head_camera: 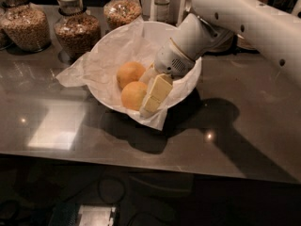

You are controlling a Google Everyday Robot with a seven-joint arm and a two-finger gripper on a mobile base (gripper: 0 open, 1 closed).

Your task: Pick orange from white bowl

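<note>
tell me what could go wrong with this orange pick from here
1. The gripper sits low in the white bowl, right beside the near orange. That orange lies close to the far orange and may roll away rather than be caught.
2. The crumpled paper lining is under and around the gripper and may get pinched and lifted too.
3. A sideways push may slide the bowl toward the glass jars.

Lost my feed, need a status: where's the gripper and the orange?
Gripper down in white bowl, beside front orange. Rear orange just behind; both resting on paper. Jars behind bowl, not obstructing.
</note>
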